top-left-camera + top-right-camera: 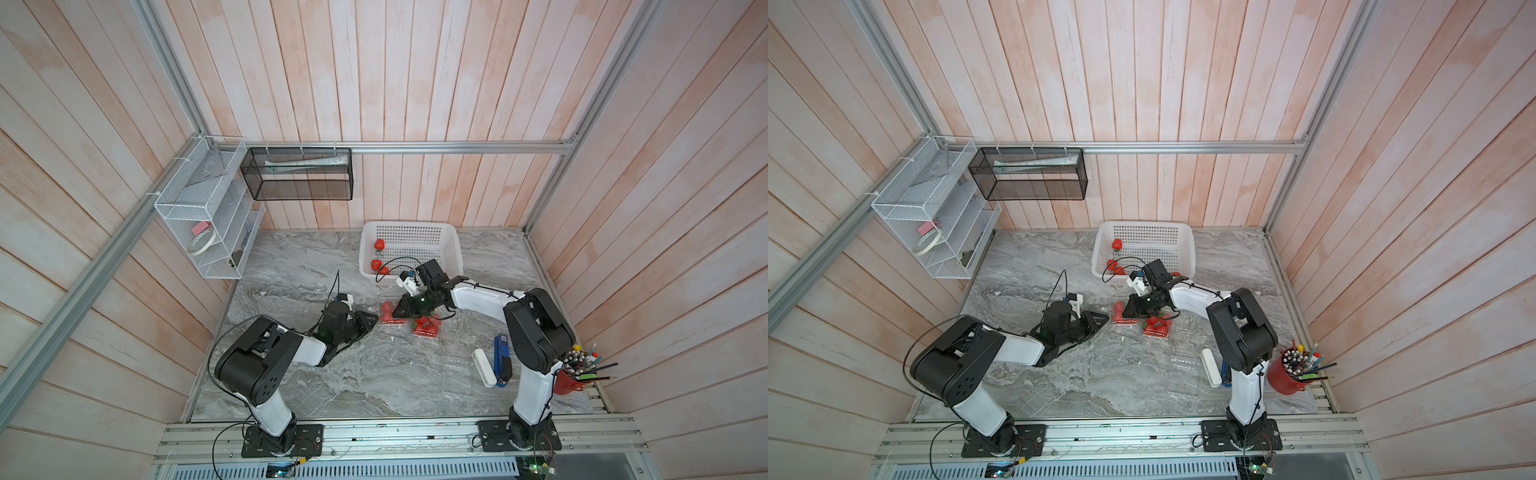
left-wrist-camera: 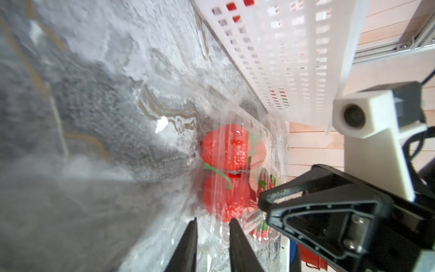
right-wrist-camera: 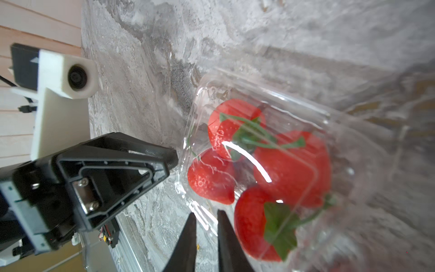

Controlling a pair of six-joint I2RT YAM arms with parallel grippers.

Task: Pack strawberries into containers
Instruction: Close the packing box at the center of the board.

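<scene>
Small red strawberries (image 3: 289, 169): four are packed in a clear plastic clamshell container (image 3: 329, 117) at the middle of the counter (image 1: 311, 374), and three are seen in a white perforated basket (image 1: 415, 232) at the rear edge. The left gripper (image 2: 215, 235) and right gripper (image 3: 204, 230), held low on opposite sides, are parted narrowly astride the container's rim.

1. The left arm (image 1: 253, 370) and the right arm (image 1: 536, 332) have rounded black joints and white links.
2. Each one is fixed on a black base plate (image 1: 311, 436) with small screws.
3. Thin black cables (image 1: 209, 360) run along them.
4. The left gripper (image 2: 213, 221) and right gripper (image 3: 204, 212) have black fingers (image 3: 113, 179), hollow triangular frames with silver screws.
5. A white camera block (image 3: 70, 77) carries a round black lens.
</scene>
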